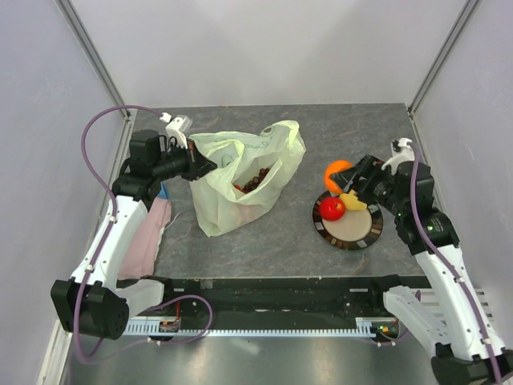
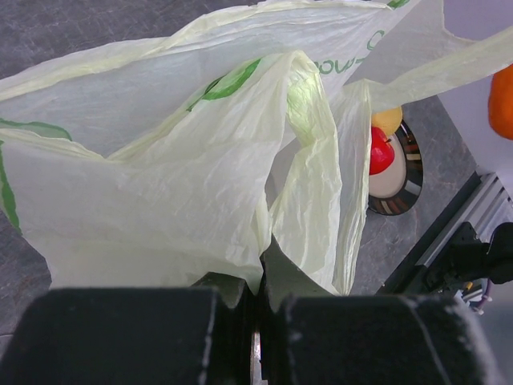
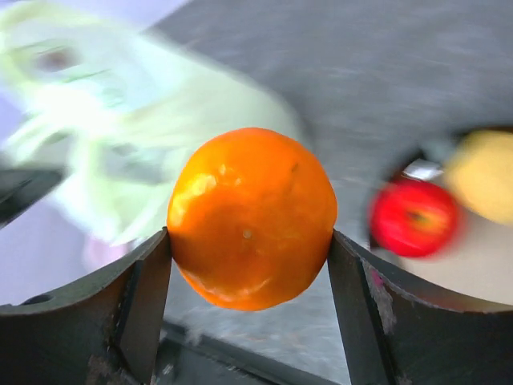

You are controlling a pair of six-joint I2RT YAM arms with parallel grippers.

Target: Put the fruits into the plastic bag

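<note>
The pale green plastic bag (image 1: 244, 180) stands open at mid-table, with dark fruit (image 1: 250, 184) showing inside. My left gripper (image 1: 198, 166) is shut on the bag's left rim (image 2: 264, 265) and holds it up. An orange (image 1: 337, 171) hangs above the table, right of the bag, with my right gripper (image 1: 349, 178) shut on it; both fingers press its sides (image 3: 252, 218). A red apple (image 1: 333, 208) and a yellow lemon (image 1: 350, 200) lie on the dark-rimmed plate (image 1: 353, 233), below the right gripper. In the left wrist view the apple (image 2: 380, 150) and the lemon (image 2: 387, 119) peek past the bag.
A pink cloth (image 1: 147, 237) lies on the table's left side under my left arm. A black rail (image 1: 280, 285) runs along the near edge. Pale walls close in the back and both sides.
</note>
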